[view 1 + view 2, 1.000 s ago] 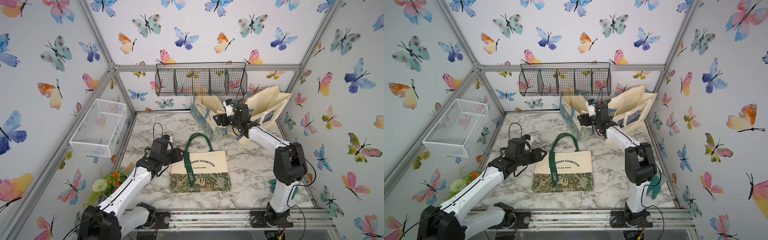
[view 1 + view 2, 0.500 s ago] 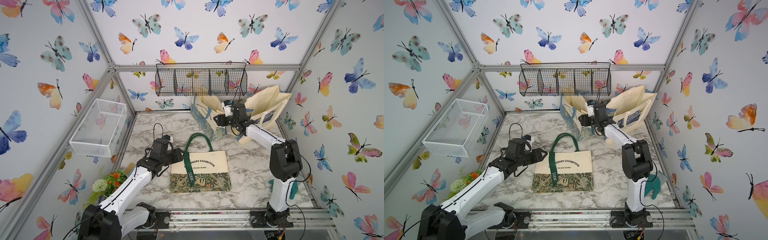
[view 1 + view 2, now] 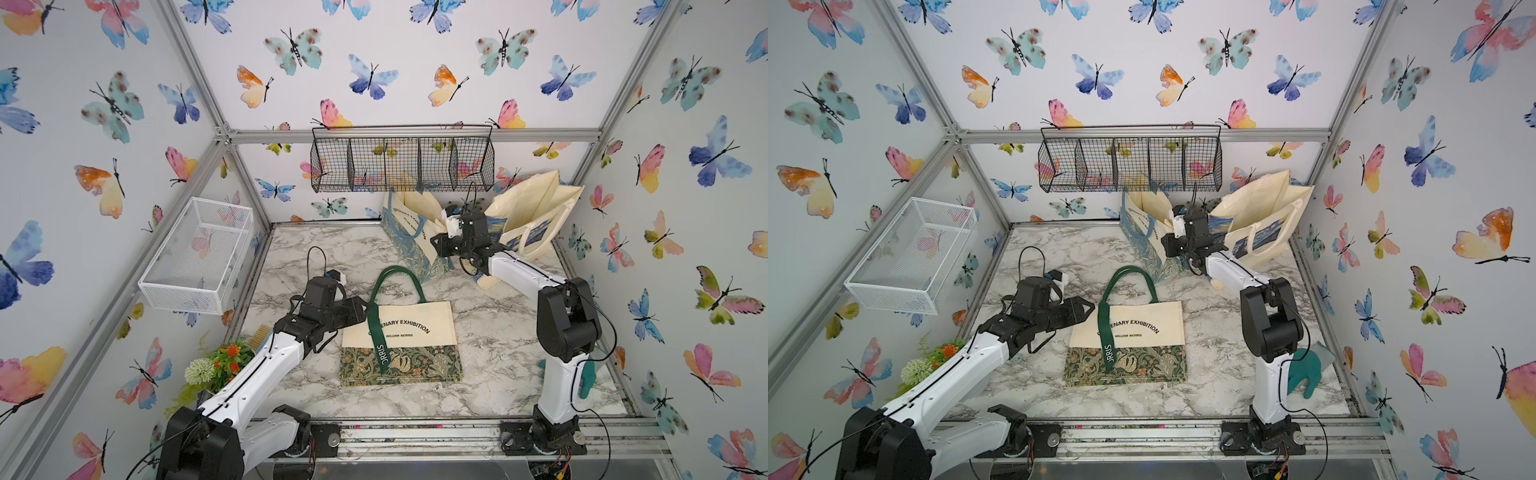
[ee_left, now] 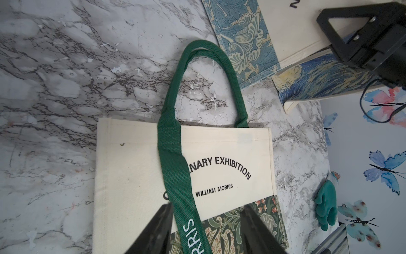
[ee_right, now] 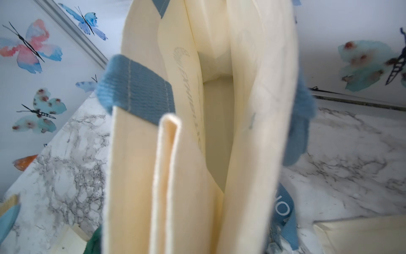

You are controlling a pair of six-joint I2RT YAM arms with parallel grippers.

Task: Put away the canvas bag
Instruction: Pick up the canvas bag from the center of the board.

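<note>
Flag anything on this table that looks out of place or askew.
A teal glove lies loose at the right edge of the table, unrelated to the bags. The canvas bag lies flat mid-table with one green strap flopped over its printed lettering, hiding part. Nothing looks spilled or torn.

Butterfly-print walls (image 3: 415, 50) in an aluminium frame (image 3: 270, 135) enclose a marble table (image 3: 498, 382); a black wire basket (image 3: 401, 166) hangs far, a white mesh basket (image 3: 195, 257) left.
</note>
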